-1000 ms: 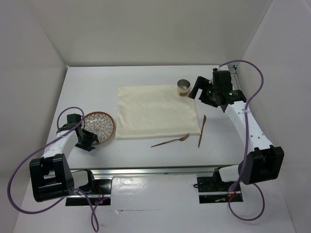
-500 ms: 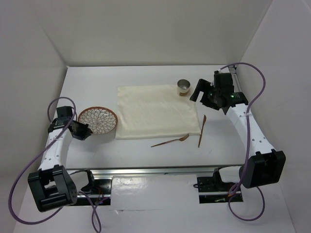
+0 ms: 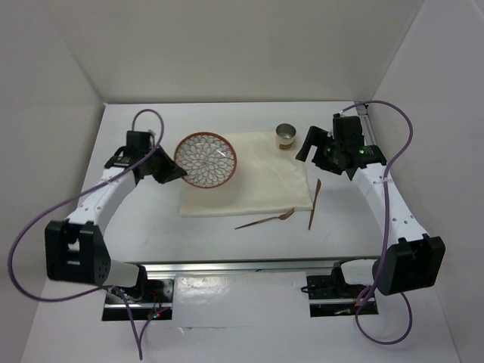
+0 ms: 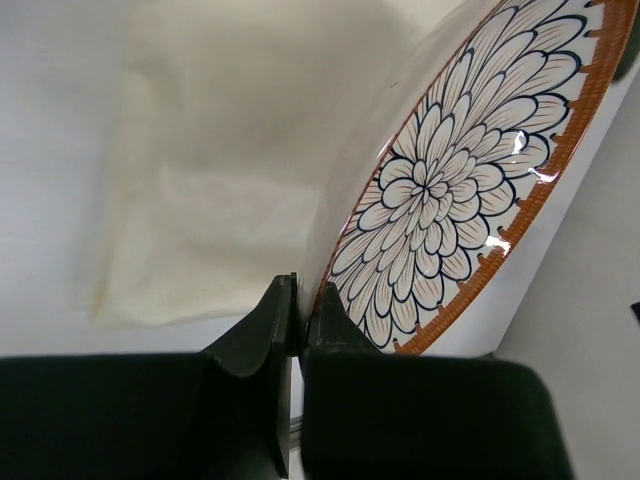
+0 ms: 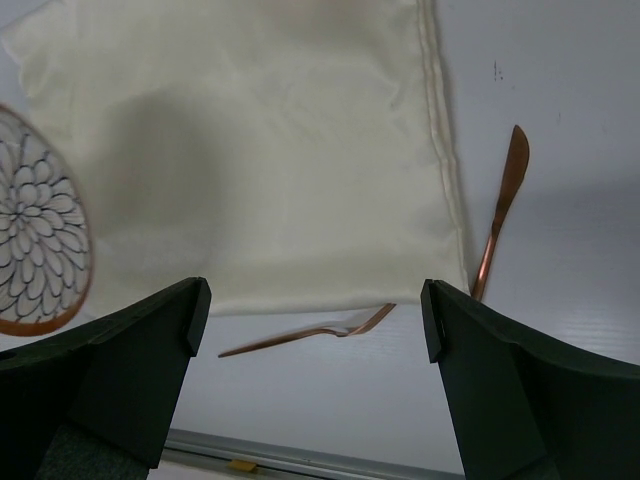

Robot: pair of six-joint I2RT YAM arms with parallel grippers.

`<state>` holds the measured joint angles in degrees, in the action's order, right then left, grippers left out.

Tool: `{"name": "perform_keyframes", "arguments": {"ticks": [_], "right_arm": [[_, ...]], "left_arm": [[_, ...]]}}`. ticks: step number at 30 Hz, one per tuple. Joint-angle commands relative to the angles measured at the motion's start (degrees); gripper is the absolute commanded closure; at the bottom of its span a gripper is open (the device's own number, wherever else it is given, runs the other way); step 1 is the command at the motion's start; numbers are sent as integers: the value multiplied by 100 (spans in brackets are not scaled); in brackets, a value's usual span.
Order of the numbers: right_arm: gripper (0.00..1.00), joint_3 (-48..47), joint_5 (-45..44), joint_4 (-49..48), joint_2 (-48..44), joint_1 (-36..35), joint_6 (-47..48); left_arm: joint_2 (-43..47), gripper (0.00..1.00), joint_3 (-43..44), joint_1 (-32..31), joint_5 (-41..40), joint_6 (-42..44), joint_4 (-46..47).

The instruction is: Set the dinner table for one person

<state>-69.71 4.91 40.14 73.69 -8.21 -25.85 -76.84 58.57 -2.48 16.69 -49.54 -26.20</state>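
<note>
My left gripper (image 3: 172, 172) is shut on the rim of a flower-patterned plate (image 3: 206, 159) with an orange edge, holding it tilted above the left part of the cream placemat (image 3: 257, 181). In the left wrist view the fingers (image 4: 335, 325) pinch the plate (image 4: 450, 200) over the placemat (image 4: 220, 150). My right gripper (image 3: 308, 145) is open and empty, up in the air to the right of a metal cup (image 3: 286, 135). A copper fork (image 3: 265, 221) and a copper knife (image 3: 314, 203) lie on the white dinner table (image 3: 227, 242). The right wrist view shows the fork (image 5: 310, 330), knife (image 5: 497, 222) and plate (image 5: 40, 240).
White walls enclose the table on three sides. A metal rail (image 3: 242, 265) runs along the near edge between the arm bases. Purple cables loop off both arms.
My left gripper has lifted the plate from the table at the left and carried it up and right over the placemat's left part. The right gripper has barely shifted.
</note>
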Motion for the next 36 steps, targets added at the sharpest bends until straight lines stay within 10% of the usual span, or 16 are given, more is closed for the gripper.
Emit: {"name": "perform_keyframes", "arguments": {"ticks": [1,21,32,36], "right_arm": [[0,37,-60,64,-232,39,36],[0,-157,-587,846,-795,636,510],[0,-270,-429,846,-795,689,519],[0,-376,-429,899,-742,689,519]], "left_arm": [[-645,100,699,-647,819,173,1045],[-3741,100,2555,-1510,889,155,1521],[-3831,0,3283,-1738,-304,963,-182],[-3375,0,3871,-1887,-912,1411,-886]]}}
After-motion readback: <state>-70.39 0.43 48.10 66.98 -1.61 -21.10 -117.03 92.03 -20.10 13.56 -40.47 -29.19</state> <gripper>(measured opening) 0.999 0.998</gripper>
